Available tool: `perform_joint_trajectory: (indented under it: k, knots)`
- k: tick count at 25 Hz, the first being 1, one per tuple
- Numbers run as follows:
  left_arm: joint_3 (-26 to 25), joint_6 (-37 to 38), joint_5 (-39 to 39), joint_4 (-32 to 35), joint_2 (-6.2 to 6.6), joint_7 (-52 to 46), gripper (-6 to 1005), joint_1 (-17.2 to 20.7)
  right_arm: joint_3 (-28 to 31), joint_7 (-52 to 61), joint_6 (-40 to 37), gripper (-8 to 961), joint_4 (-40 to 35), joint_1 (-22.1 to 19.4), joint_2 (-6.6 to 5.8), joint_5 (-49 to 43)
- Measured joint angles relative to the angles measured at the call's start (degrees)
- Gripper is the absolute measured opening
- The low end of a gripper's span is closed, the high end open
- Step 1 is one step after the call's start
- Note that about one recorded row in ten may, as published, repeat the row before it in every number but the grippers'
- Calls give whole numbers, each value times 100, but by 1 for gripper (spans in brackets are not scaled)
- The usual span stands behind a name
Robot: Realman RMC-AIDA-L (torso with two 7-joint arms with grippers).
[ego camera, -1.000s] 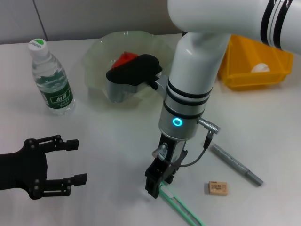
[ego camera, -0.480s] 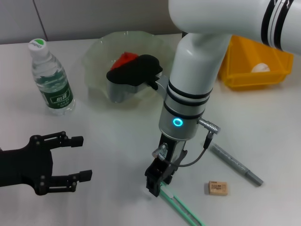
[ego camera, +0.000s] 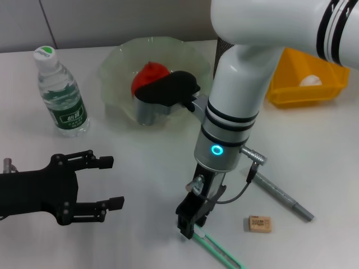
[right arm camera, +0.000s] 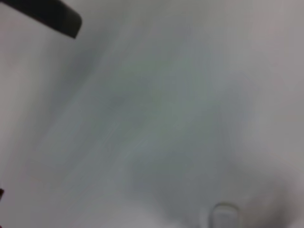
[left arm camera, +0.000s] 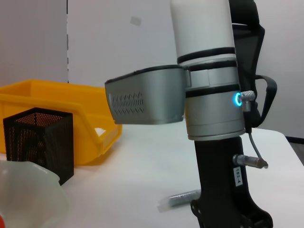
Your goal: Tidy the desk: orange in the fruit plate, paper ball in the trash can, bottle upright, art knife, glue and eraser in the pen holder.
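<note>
I see the right gripper (ego camera: pixel 188 228) down at the bench (ego camera: pixel 140 168), closing on the green art knife (ego camera: pixel 216 251). Left gripper (ego camera: pixel 109 182) hovers spread apart. The orange (ego camera: pixel 150 74) sits in the fruit plate (ego camera: pixel 118 61).

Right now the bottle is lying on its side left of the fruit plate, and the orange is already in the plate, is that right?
Not quite. The bottle is standing upright, cap up, not lying down; the head view shows it. The rest holds: it stands left of the fruit plate, and the orange sits in that plate.
</note>
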Motion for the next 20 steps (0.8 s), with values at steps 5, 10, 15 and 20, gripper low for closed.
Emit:
perform_joint_trajectory:
  k: [5, 10, 15, 20]
  knots:
    - [0, -27, 0, 0, -43, 2, 814, -26, 0, -93, -9, 325, -44, -41, 0, 1]
    - [-2, -45, 4, 0, -54, 3, 814, -20, -1, -271, -7, 311, -84, -45, 0, 4]
    - [-39, -63, 5, 0, -34, 3, 814, 1, 104, -366, -64, 266, -102, -107, 0, 4]
    - [-53, -124, 5, 1, -33, 2, 814, 4, 437, -549, -331, 175, -299, -272, -54, -44]
